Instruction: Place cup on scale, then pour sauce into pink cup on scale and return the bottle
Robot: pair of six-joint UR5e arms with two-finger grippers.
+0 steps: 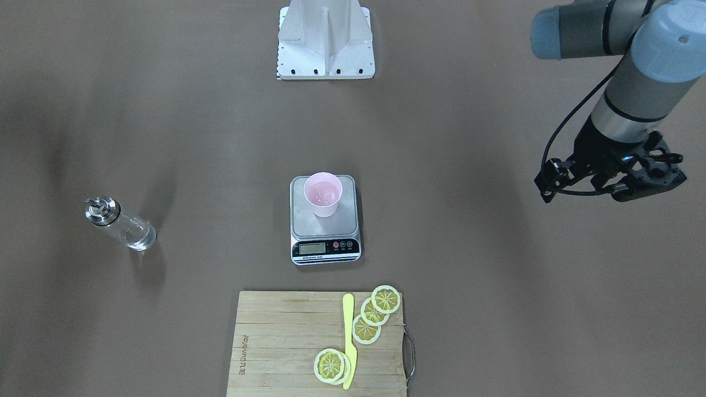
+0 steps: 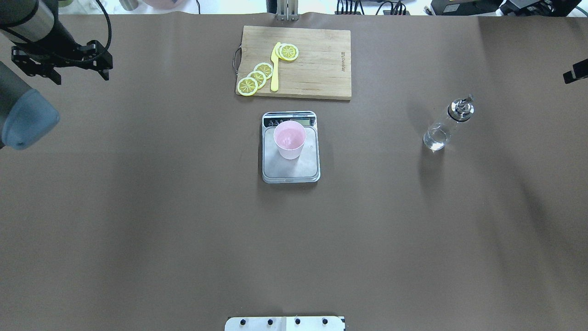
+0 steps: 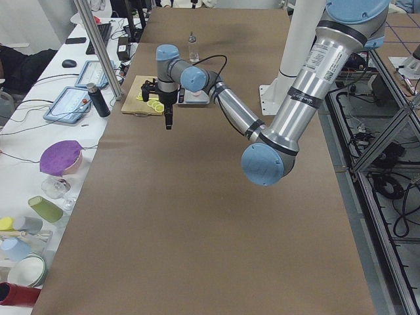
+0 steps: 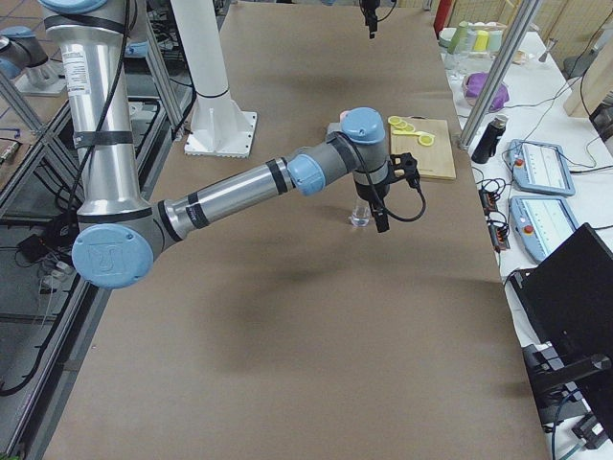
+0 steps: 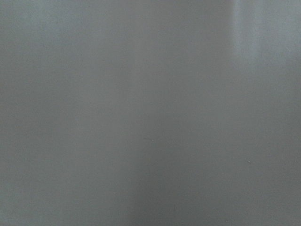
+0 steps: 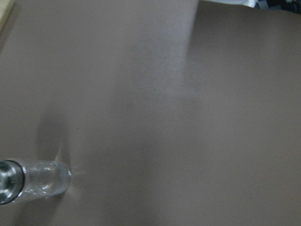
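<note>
The pink cup (image 1: 322,194) stands upright on the steel platform of the scale (image 1: 325,225) at mid-table, toward the display end in the overhead view (image 2: 290,139). A little clear liquid glints inside it. The glass bottle (image 1: 120,224) with its metal spout stands alone on the table on my right side, and also shows in the overhead view (image 2: 448,123) and the right wrist view (image 6: 35,181). My left gripper (image 1: 612,179) hangs high over the far left side, holding nothing. My right gripper (image 2: 576,72) only shows at the frame edge, apart from the bottle. Both grippers' jaws are open.
A wooden cutting board (image 1: 276,342) lies beyond the scale, with several lemon slices (image 1: 375,314) and a yellow knife (image 1: 348,342) on it. The robot base plate (image 1: 325,44) sits at the near table edge.
</note>
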